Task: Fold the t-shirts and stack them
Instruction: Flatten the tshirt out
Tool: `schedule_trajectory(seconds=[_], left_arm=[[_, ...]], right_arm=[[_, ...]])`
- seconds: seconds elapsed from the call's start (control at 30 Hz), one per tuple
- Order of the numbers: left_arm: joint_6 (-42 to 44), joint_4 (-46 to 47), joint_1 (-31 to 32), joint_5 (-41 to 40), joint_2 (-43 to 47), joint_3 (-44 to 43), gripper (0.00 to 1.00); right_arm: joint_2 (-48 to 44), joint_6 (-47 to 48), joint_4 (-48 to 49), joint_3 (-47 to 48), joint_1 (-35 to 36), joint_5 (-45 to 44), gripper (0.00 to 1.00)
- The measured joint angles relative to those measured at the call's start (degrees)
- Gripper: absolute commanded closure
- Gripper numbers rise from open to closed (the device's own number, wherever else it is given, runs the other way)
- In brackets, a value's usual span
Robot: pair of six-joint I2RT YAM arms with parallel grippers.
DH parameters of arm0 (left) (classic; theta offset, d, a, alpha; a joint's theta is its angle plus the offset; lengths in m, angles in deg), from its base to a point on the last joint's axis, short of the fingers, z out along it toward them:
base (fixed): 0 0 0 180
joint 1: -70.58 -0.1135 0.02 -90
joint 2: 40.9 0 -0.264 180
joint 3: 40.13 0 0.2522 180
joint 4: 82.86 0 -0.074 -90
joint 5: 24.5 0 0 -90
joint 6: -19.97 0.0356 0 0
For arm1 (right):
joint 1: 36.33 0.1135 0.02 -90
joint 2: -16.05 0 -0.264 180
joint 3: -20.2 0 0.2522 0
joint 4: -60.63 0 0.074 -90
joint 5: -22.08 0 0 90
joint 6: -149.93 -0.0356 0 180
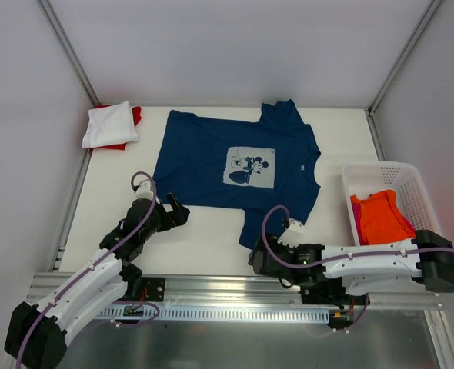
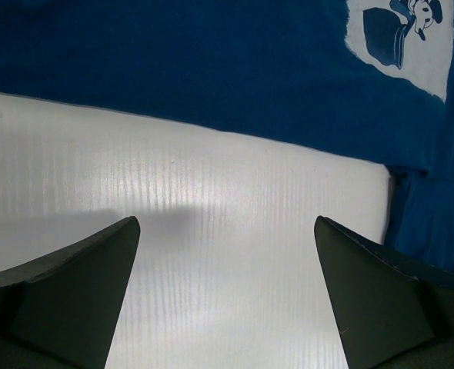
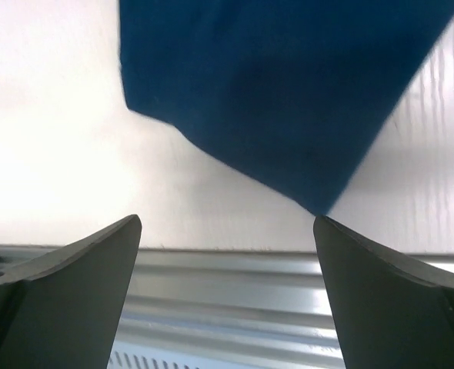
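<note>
A navy blue t-shirt (image 1: 211,157) with a pale square cartoon print (image 1: 250,167) lies spread flat, front up, in the middle of the table. My left gripper (image 1: 177,211) is open and empty over bare table just short of the shirt's near hem; the left wrist view shows the gripper (image 2: 227,223) and the shirt (image 2: 211,69). My right gripper (image 1: 256,257) is open and empty at the shirt's near right corner; the right wrist view shows the gripper (image 3: 227,221) and that corner (image 3: 273,92). A folded white tee (image 1: 110,124) lies on a red one (image 1: 137,115) at the back left.
A white lattice basket (image 1: 373,166) stands at the right, holding an orange tee (image 1: 381,217) and a bit of magenta cloth (image 1: 355,209). The aluminium rail (image 3: 227,284) runs along the table's near edge, right under my right gripper. Grey walls enclose the table.
</note>
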Motion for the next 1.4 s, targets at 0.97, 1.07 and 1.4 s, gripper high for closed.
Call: schedule_trajectory(seconds=[0.97,1.07,1.4], left_arm=[[0.5,1.1,0.0,1.5,-0.9,0.7,0.01],[0.5,1.1,0.0,1.6,-0.9,0.7,0.01],[0.6,1.2,0.0,1.9,-0.3,1.3,0.01]], right_arm=[[4.6,-18.2,-6.1,-6.0,4.0,-11.7,0.08],[11.4,-13.3,-1.1,-3.7,2.9,-13.9,0.10],[18.2,-6.4,12.7,-2.2,1.0,-18.4,0.39]])
